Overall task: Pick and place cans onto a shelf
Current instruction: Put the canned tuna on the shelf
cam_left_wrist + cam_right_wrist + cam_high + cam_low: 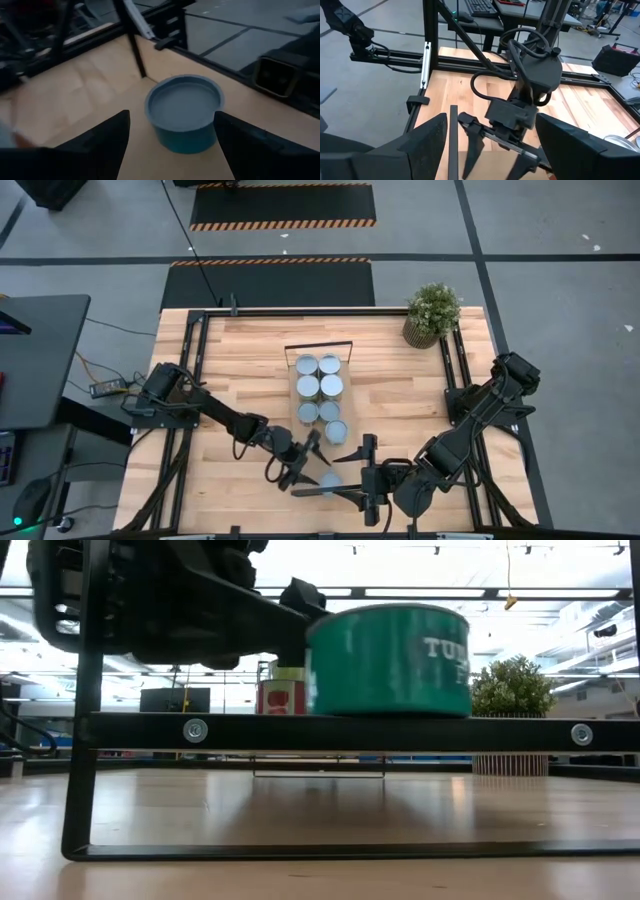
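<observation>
One can (pixel 184 100), teal-sided with a grey-blue top, stands upright on the raised shelf near its front edge (pixel 330 479). My left gripper (pixel 171 112) is low beside it, open, one finger on each side of the can with a gap showing only at the left one. In the low view the can (pixel 390 660) looms large with that gripper (pixel 170 600) dark at its left. Several more cans (pixel 318 387) stand in two rows on the shelf (pixel 320 346) at mid-table. My right gripper (pixel 491 116) hangs open and raised near the front edge (pixel 350 477), facing my left arm.
A potted green plant (pixel 432 313) stands at the table's far right corner. Black frame rails (pixel 196 380) run along the table's sides, and a black bar (pixel 360 730) crosses the low view. A red can (pixel 283 697) shows farther back on the shelf.
</observation>
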Action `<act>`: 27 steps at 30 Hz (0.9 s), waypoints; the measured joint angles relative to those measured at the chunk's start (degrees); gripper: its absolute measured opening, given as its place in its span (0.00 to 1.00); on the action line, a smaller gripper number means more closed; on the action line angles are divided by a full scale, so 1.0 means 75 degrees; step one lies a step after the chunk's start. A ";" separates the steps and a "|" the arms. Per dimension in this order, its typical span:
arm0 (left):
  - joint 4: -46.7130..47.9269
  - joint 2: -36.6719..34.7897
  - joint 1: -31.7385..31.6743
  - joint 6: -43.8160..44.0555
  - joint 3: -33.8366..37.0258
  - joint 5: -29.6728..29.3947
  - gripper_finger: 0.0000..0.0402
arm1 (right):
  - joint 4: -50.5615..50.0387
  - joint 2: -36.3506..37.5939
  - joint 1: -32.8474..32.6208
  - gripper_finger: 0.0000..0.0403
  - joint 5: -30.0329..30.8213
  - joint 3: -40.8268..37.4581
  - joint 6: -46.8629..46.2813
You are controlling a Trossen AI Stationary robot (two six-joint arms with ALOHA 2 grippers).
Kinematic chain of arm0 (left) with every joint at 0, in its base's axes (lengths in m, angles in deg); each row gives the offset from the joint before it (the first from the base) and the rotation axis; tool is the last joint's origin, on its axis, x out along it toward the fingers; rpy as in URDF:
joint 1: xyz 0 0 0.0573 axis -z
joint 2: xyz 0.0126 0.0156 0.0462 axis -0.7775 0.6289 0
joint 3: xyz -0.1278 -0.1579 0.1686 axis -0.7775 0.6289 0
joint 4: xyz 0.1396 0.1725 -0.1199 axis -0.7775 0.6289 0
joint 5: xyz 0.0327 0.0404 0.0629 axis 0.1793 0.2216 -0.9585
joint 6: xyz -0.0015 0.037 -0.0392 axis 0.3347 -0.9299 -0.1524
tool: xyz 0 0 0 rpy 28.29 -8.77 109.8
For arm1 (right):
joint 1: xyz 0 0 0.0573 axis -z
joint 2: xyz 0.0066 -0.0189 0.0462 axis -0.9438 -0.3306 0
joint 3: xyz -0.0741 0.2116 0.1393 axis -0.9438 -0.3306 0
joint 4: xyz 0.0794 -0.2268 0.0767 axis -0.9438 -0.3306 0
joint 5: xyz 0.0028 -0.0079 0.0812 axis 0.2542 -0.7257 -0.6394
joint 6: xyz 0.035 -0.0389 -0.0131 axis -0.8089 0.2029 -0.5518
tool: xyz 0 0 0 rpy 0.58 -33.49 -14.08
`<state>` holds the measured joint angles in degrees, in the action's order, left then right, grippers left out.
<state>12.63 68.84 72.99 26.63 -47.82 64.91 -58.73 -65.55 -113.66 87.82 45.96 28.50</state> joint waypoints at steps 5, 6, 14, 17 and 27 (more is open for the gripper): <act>-0.0003 -0.0012 0.0000 0.0014 0.0000 -0.0480 0.73 | 0.0010 0.0000 0.0000 0.77 -0.0001 0.0000 -0.0057; 0.0024 -0.0012 0.0000 0.0013 0.0000 -0.0431 0.73 | 0.0012 0.0000 0.0000 0.77 -0.0010 0.0000 -0.0099; 0.0304 -0.0412 0.0020 0.0017 0.0200 0.0011 0.73 | 0.0141 -0.0092 -0.0292 0.77 0.0052 0.0006 -0.0576; 0.0312 -0.0824 0.0000 0.0045 0.0472 -0.0008 0.73 | 0.0511 -0.0262 -0.0479 0.77 0.0233 0.0000 -0.0401; 0.0419 -0.1388 0.0032 0.0783 0.0874 -0.0254 0.73 | 0.1721 -0.1202 -0.0672 0.77 -0.0338 0.0003 -0.0375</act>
<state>15.78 58.43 73.23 32.50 -41.26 63.01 -45.82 -74.57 -118.70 85.28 45.98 25.68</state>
